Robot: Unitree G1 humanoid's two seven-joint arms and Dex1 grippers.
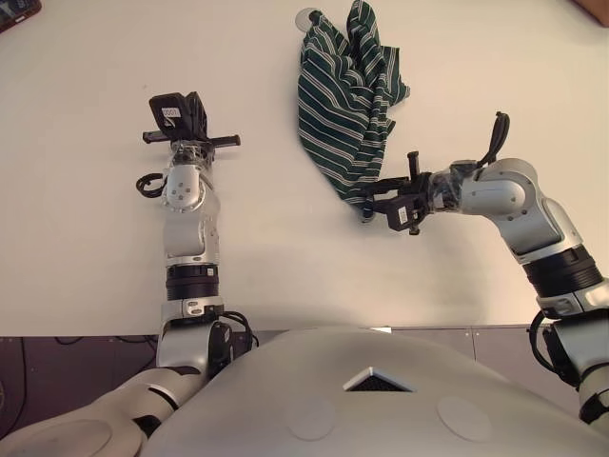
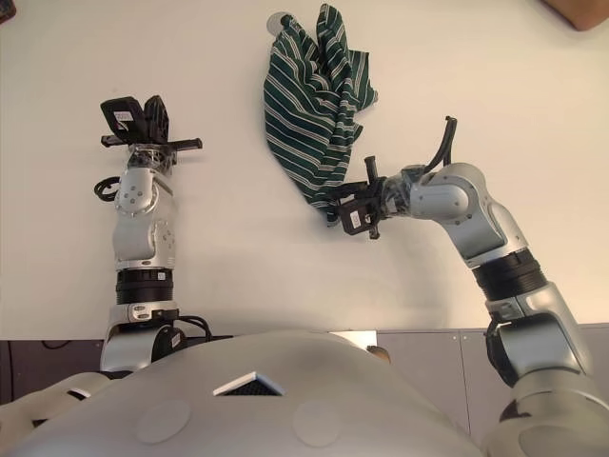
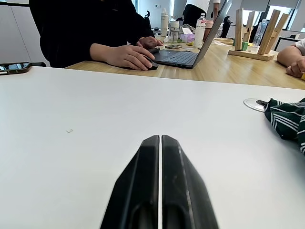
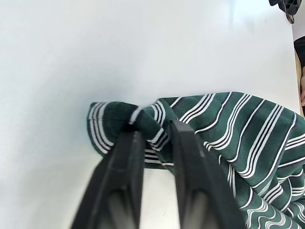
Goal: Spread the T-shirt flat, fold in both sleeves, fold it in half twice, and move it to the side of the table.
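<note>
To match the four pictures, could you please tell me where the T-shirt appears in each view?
Left eye view: top centre, T-shirt bunched, near corner in right gripper.
Right eye view: T-shirt likewise top centre.
Left wrist view: striped fold beside the round table port.
Right wrist view: corner clamped in that gripper.
Shared landmark: the port, at the T-shirt's far end in both eye views.

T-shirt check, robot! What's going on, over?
Right gripper shut on T-shirt, near corner. Left gripper shut, empty, off to its left over the table. T-shirt crumpled, not yet spread. Round port by its far end.
</note>
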